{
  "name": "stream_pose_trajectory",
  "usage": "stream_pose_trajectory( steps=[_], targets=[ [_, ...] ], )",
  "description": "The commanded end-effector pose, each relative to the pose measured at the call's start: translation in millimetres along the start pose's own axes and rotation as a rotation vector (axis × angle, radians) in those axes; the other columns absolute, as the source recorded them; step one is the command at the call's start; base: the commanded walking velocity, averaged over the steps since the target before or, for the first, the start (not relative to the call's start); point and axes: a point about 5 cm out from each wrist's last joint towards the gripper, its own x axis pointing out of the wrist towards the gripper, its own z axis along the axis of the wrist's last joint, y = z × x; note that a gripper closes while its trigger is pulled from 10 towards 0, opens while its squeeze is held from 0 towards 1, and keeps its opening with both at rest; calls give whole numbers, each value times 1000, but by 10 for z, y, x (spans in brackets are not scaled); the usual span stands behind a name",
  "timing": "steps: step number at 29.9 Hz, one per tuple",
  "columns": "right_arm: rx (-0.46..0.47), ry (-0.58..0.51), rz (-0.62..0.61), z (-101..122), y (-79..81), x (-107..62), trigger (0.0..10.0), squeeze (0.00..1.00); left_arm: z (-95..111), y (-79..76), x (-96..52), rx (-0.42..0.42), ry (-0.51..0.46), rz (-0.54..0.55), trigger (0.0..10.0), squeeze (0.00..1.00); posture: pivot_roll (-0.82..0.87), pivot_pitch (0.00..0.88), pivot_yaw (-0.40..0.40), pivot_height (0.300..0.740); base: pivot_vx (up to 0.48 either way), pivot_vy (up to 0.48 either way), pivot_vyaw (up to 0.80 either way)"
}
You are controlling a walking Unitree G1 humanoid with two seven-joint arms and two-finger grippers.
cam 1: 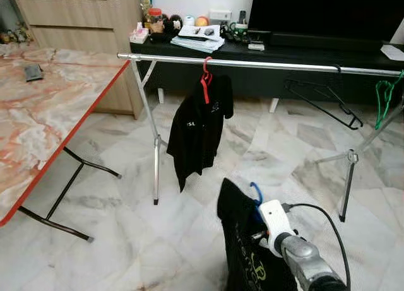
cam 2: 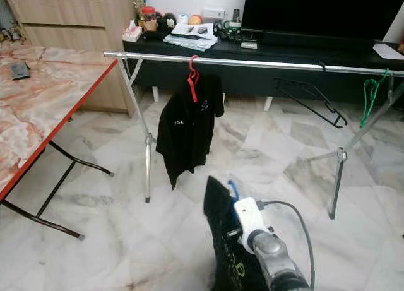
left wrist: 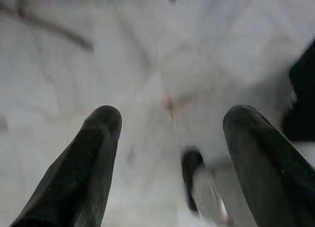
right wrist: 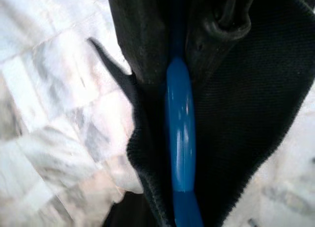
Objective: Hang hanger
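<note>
Left eye view shows the right pincer (cam 1: 257, 223) low in front, pinching a blue hanger (cam 1: 255, 193) that carries a black shirt (cam 1: 243, 250) with unreadable gold print; the rail (cam 1: 265, 64) stands well ahead, so the carry is underway, and next comes lifting the hook over it. Left wrist view: the left pincer (left wrist: 170, 153) hangs spread above the floor (left wrist: 147, 64). Right wrist view confirms the grip on the hanger.

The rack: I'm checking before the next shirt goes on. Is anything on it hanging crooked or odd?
Yes. The empty black hanger dangles steeply tilted from the rail instead of level. The green hanger at the far right end hangs bare too. The black shirt on the red hanger hangs crooked. The right gripper holds a shirt on the blue hanger.
</note>
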Motion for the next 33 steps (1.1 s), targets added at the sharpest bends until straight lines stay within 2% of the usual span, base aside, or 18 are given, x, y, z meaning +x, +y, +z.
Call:
stream_pose_trajectory(
  steps=[1,2,3,4,5,8,12,13,15,16,17,20,25,27,28,29,33],
  targets=[
    [-76,-12,26,74,-26,2,10000,0,700,75,317,103,-176,-24,10000,0,159,56,-56,740,0,0,0],
    [-100,-11,39,84,-28,2,10000,0,888,77,381,130,-216,-33,10000,0,159,56,-56,740,0,0,0],
    [-100,-11,39,84,-28,2,10000,0,888,77,381,130,-216,-33,10000,0,159,56,-56,740,0,0,0],
    [-154,-16,77,128,-38,-2,10000,0,1079,53,419,196,-272,-62,10000,0,158,48,-60,740,0,0,0],
    [-154,-16,77,128,-38,-2,10000,0,1079,53,419,196,-272,-62,10000,0,158,48,-60,740,0,0,0],
    [-234,-31,147,230,-61,-10,10000,0,1170,17,418,296,-306,-128,10000,0,161,38,-64,740,0,0,0],
    [-297,-49,230,319,-48,-19,10000,0,1216,44,429,326,-306,-158,10000,0,166,35,-73,740,0,0,0],
    [-361,-49,309,340,-10,-30,10000,0,1254,13,442,331,-296,-222,10000,0,165,37,-77,740,0,0,0],
    [-414,-48,387,356,17,-48,10000,0,1282,-59,446,369,-280,-322,10000,0,168,43,-82,740,0,0,0],
    [-428,-50,408,364,22,-54,10000,0,1287,-80,443,399,-273,-352,10000,0,170,43,-83,740,0,0,0],
    [-485,-53,486,398,32,-82,10000,0,1284,-131,432,544,-239,-448,10000,0,172,46,-87,740,0,0,0],
    [-572,-40,574,425,12,-126,10000,0,1293,-152,429,632,-210,-519,10000,0,170,48,-89,740,0,0,0],
    [-646,-42,612,514,-57,-168,10000,0,1330,-148,434,647,-177,-595,10000,0,168,56,-93,740,0,0,0],
    [-670,-101,657,648,-55,-202,10000,0,1318,-166,435,700,-135,-639,10000,0,165,62,-97,740,0,0,0],
    [-670,-101,657,648,-55,-202,10000,0,1318,-166,435,700,-135,-639,10000,0,165,62,-97,740,0,0,0],
    [-675,-136,715,706,-38,-236,10000,0,1320,-177,440,714,-130,-642,10000,0,161,65,-99,740,0,0,0],
    [-719,-165,801,763,-10,-292,10000,0,1334,-210,461,676,-125,-643,10000,0,145,70,-103,740,0,0,0]
  ],
)
